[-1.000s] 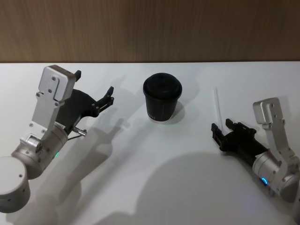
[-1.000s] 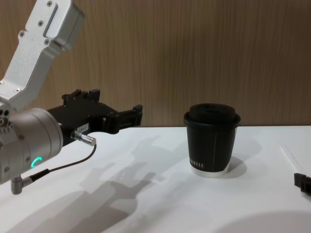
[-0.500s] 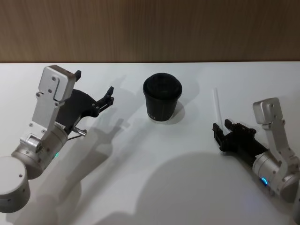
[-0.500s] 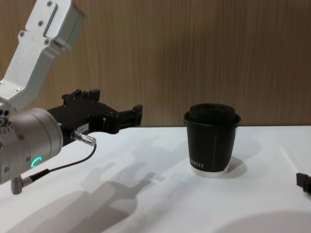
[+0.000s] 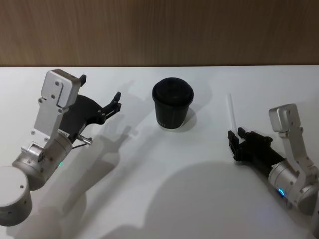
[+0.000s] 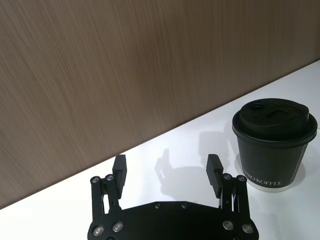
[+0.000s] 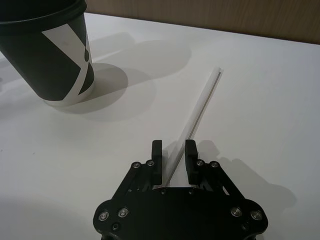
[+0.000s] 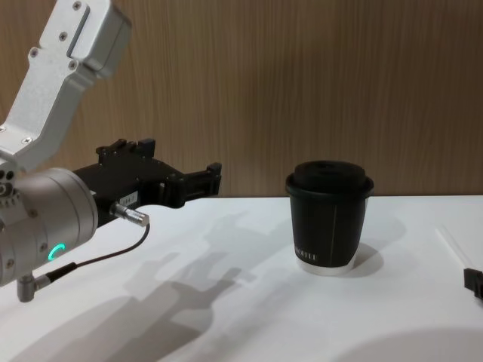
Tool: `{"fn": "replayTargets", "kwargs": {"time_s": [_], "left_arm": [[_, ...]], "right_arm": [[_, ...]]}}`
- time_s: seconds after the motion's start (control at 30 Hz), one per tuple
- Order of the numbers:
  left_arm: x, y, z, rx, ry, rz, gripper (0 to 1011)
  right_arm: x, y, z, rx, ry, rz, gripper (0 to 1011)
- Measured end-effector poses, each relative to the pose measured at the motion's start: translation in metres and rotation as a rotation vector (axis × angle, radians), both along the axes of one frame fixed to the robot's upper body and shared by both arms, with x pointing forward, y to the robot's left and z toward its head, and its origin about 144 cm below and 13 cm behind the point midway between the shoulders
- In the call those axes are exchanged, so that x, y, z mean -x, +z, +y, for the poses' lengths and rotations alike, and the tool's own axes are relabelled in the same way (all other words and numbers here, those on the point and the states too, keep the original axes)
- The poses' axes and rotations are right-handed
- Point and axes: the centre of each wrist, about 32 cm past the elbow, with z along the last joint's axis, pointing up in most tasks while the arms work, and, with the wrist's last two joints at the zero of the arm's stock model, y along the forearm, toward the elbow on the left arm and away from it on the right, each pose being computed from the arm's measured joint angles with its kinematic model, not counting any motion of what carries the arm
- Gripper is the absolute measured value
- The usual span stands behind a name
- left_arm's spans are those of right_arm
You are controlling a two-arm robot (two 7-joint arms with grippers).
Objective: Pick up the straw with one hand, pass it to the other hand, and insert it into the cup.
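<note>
**While Straddling the Straw (image 5: 231,110), Not Yet Gripping**

While hanging low over the desk (image 5: 149,174) at 4 o'clock from the cup (image 5: 172,102), straddles the straw's near end with the right hand (image 5: 236,132). Leaves only a narrow gap there between the two fingers (image 7: 157,155), with the tube nearer one finger than the other; cannot tell whether touching that one. No clamp on it yet. Finds the straw flat on the white surface at 3 o'clock from the cup, well apart from it, running from the right hand out toward 12 o'clock with a slight lean to 11. Sets the cup upright near the desk's middle, domed lid on, white rim at the bottom, thin white line facing the chest camera. Holds the left hand (image 5: 100,87) above the desk at 9 o'clock from the cup, apart from it, aimed toward 2 o'clock. Spreads that hand wide, with nothing between its fingers. Carries a glowing green ring (image 8: 54,253) and a black cable (image 8: 98,260) on the silver cylinder (image 8: 45,222) behind it. Backs the whole scene with a brown wood wall (image 5: 159,30) at 12 o'clock.
</note>
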Motion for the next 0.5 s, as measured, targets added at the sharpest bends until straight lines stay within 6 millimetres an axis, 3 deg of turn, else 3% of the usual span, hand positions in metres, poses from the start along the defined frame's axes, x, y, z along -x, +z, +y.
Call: {"fn": "replayTargets", "kwargs": {"time_s": [0.5], "left_arm": [[0.0, 0.0, 0.0, 0.0, 0.0, 0.0, 1003]], "right_arm": [[0.0, 0.0, 0.0, 0.0, 0.0, 0.001, 181]]}}
